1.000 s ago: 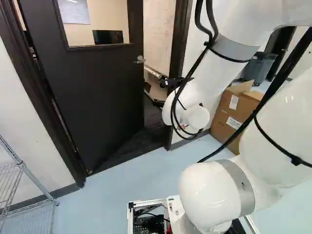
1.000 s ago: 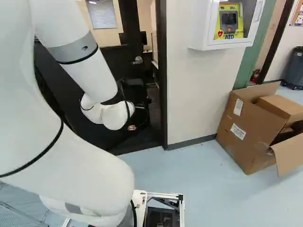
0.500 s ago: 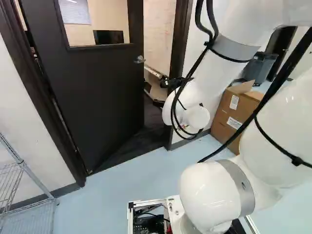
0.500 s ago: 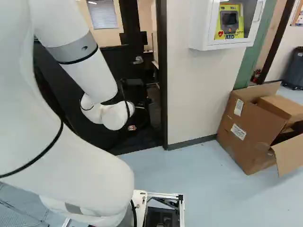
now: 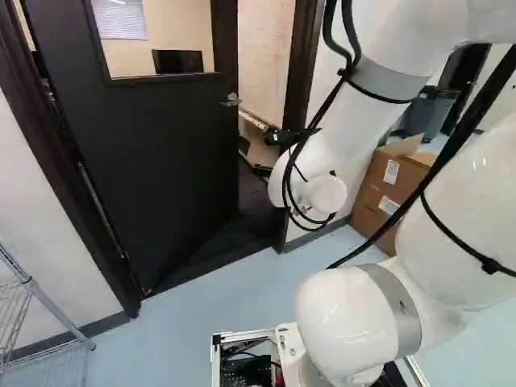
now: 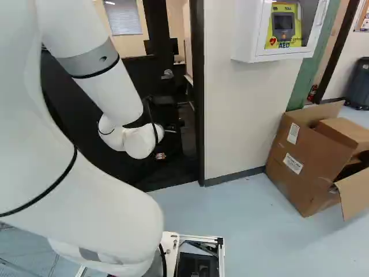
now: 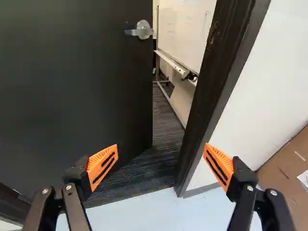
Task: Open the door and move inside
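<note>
Door [image 5: 161,177], broad, flat and black, with a window in its upper part, stands partly open. Its silver lever handle [image 7: 143,30] sits near the free edge, and beyond that edge runs a strip of dark ribbed carpet [image 7: 166,137]. My black gripper [image 6: 168,128] faces the door and its opening; my fingers are released and spread wide, orange ridged pads [image 7: 102,166] well apart. I cannot tell how near they are to the door.

The dark door frame [image 7: 208,86] rises across the gap from the door's free edge. Past the door, inside the room, stands a pale whiteboard [image 7: 185,29] with faint handwriting, too small to tell. Through the door's window I see a black monitor [image 5: 179,61].

On the handle side of the door, beyond the frame, a white wall cabinet [image 6: 247,32] holds a yellow-green device [image 6: 283,24] with a screen, a red heart mark and bold lettering. Below and farther from the door, an opened brown cardboard box [image 6: 308,164] bears two white labels, their print too small to tell. On the door's hinge side is a silver wire rack [image 5: 56,306].
</note>
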Motion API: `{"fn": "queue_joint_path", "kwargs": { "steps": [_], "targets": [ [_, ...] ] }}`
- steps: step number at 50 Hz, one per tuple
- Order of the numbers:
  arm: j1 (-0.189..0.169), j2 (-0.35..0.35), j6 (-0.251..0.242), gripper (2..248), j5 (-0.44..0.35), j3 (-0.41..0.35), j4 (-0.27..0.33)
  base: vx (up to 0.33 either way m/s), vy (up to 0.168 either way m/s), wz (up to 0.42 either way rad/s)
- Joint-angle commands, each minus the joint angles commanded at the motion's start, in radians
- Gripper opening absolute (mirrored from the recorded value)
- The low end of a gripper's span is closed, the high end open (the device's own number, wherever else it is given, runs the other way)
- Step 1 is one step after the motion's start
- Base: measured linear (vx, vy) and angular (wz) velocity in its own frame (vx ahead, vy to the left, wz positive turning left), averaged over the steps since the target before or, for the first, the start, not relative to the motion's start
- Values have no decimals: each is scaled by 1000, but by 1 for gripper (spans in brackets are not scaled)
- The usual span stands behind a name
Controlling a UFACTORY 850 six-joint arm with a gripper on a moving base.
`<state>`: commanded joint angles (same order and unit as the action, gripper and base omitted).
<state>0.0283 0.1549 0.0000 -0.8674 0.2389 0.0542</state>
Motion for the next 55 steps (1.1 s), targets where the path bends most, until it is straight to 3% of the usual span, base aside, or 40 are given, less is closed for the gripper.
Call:
{"fn": "queue_joint_path", "kwargs": {
  "steps": [25, 55],
  "targets": [
    [0, 0, 0, 247, 0, 0, 0, 98, 90, -18],
    [0, 0, 0, 247, 0, 0, 0, 70, 114, 111]
  ]
}}
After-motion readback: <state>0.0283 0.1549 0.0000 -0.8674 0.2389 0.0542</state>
